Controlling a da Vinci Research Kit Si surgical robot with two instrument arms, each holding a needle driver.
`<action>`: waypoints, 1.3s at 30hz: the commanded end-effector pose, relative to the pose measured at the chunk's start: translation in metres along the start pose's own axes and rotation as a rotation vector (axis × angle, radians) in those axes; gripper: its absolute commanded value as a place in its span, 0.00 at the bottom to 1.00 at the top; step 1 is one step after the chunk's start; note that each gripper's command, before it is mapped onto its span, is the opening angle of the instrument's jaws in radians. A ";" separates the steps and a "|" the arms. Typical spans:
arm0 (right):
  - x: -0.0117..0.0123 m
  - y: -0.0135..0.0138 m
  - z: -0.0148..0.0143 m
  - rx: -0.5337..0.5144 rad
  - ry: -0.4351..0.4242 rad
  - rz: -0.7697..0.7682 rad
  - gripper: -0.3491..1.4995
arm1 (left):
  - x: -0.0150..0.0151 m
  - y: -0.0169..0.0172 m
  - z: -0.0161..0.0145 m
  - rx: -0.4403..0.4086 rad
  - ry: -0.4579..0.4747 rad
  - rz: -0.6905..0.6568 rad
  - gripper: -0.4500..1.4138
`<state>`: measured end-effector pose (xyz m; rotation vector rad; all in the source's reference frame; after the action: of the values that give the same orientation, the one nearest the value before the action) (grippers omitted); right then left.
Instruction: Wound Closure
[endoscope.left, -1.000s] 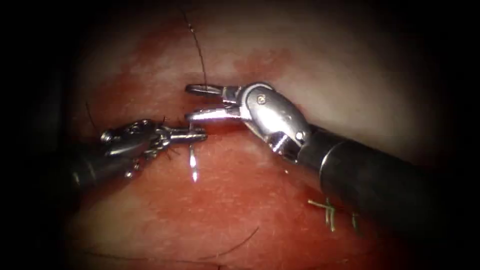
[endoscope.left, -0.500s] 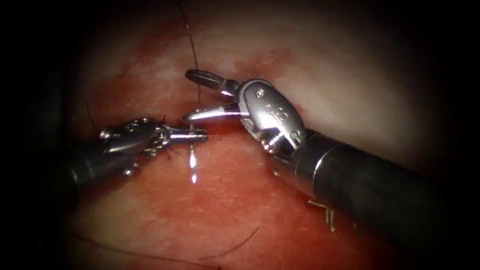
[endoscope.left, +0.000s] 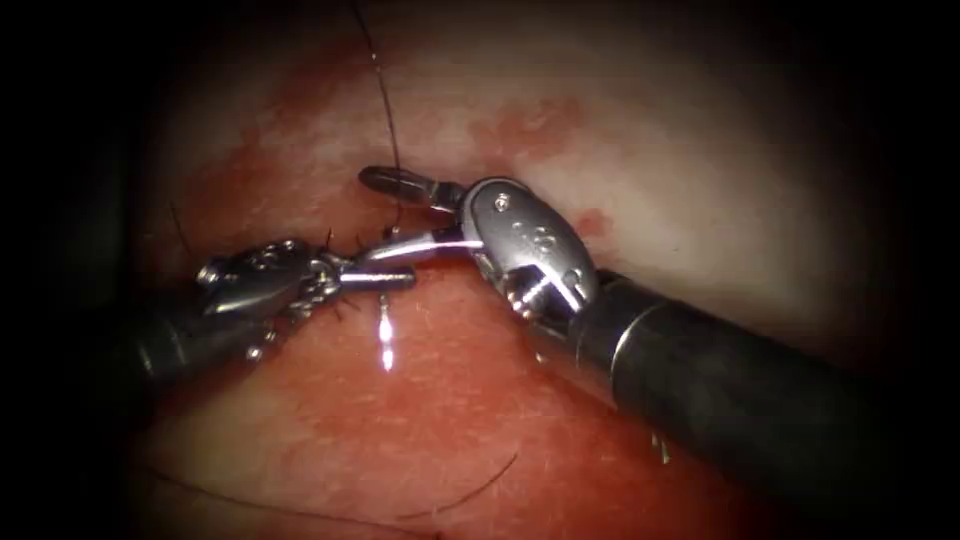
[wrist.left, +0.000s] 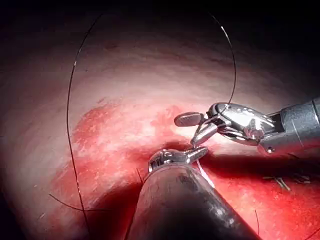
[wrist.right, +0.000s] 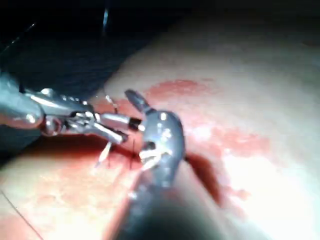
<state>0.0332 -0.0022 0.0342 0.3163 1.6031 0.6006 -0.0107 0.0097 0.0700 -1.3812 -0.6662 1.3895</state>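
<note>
At the middle of the tissue (endoscope.left: 700, 200), just below the cut, the needle (endoscope.left: 385, 335) hangs from the left tool (endoscope.left: 395, 278), whose jaws are clamped together on its upper end; the bright shaft runs down toward the near side over the red surface, and whether its tip enters the tissue cannot be told. From the right comes the right tool (endoscope.left: 385, 215), its jaws spread apart and holding nothing: the far jaw lies above the cut, the near jaw almost touches the left tool's tip. Dark thread (endoscope.left: 385, 100) runs from the far edge down between those open jaws toward the needle's held end. The left wrist view shows the same thread (wrist.left: 70, 115) sweeping in a wide loop over pale tissue to the left tool (wrist.left: 192, 154), with the right tool (wrist.left: 192, 131) just beside it. Red fluid (endoscope.left: 450, 400) covers the near side of the cut, where open room lies; a loose strand lies across it. To the far right the tissue is pale and bare. Short cut ends of thread (endoscope.left: 660, 448) sit beside the right tool's shaft.
</note>
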 end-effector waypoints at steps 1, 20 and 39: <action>-0.0001 0.0004 0.0006 0.002 0.003 -0.004 0.00 | -0.0002 -0.0004 0.0007 -0.001 0.000 0.012 0.00; 0.0007 0.0006 -0.0007 0.017 0.041 -0.049 0.00 | -0.0011 -0.0007 0.0012 0.014 0.000 0.173 0.00; 0.0004 0.0024 -0.0020 0.028 0.041 -0.099 0.00 | 0.0001 -0.0012 -0.0003 0.123 0.065 0.337 0.68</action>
<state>0.0302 -0.0008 0.0348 0.2411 1.6582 0.5055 -0.0093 0.0099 0.0704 -1.4788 -0.3042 1.6134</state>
